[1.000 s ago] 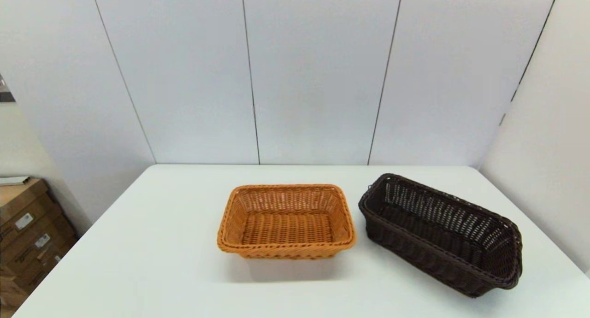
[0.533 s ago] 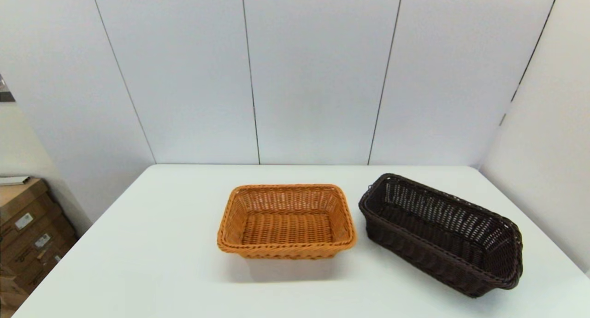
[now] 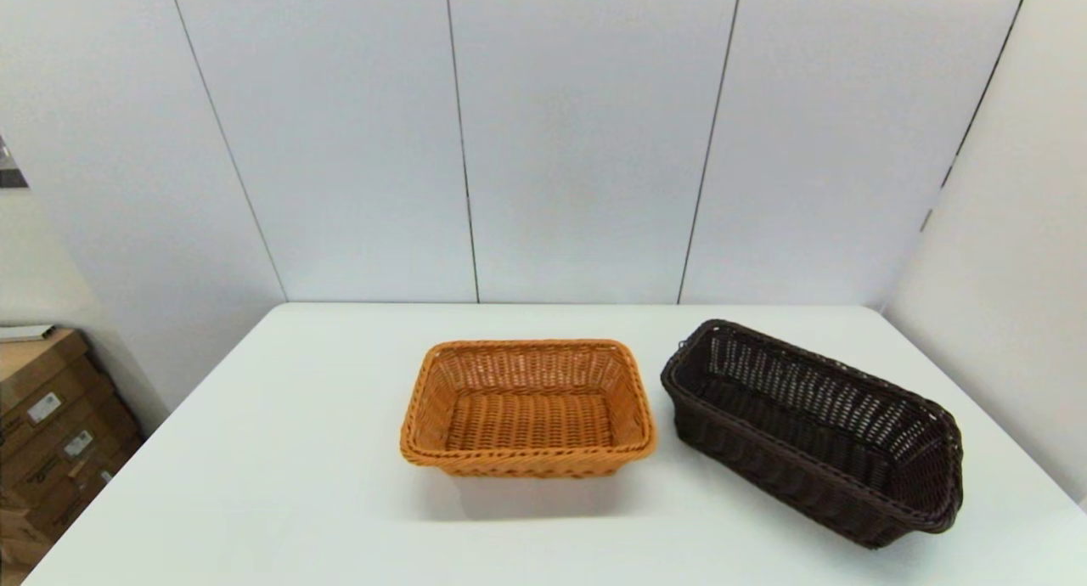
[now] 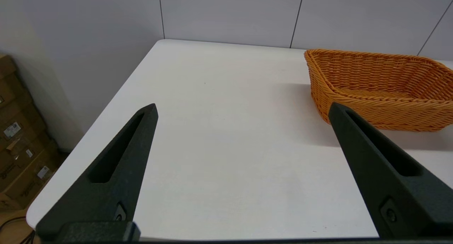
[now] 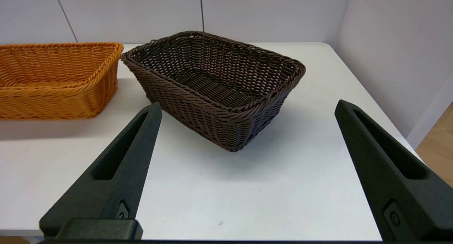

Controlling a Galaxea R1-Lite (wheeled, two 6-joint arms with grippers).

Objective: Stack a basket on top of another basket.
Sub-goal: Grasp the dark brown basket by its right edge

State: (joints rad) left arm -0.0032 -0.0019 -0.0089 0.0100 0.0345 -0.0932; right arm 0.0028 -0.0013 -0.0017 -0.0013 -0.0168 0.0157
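A: While both arms sit outside the head view, where's the dark basket [image 3: 811, 431]?

B: Right of centre, long axis slanting from mid-frame to lower right, beside the tan basket [image 3: 526, 408], apart.

A: Grippers?

B: Left gripper [image 4: 242, 111] and right gripper [image 5: 247, 108] both spread wide, holding nothing.

Neither arm reaches into the head view; both sit drawn back at the near edge of the worktop [image 4: 226, 159]. The left hand [image 4: 242, 111] hangs above the near left part with its two black fingers [image 4: 116, 166] spread wide and nothing between them. The right hand [image 5: 247, 108] is poised likewise on the right side, fingers [image 5: 382, 159] splayed wide, gripping nothing.
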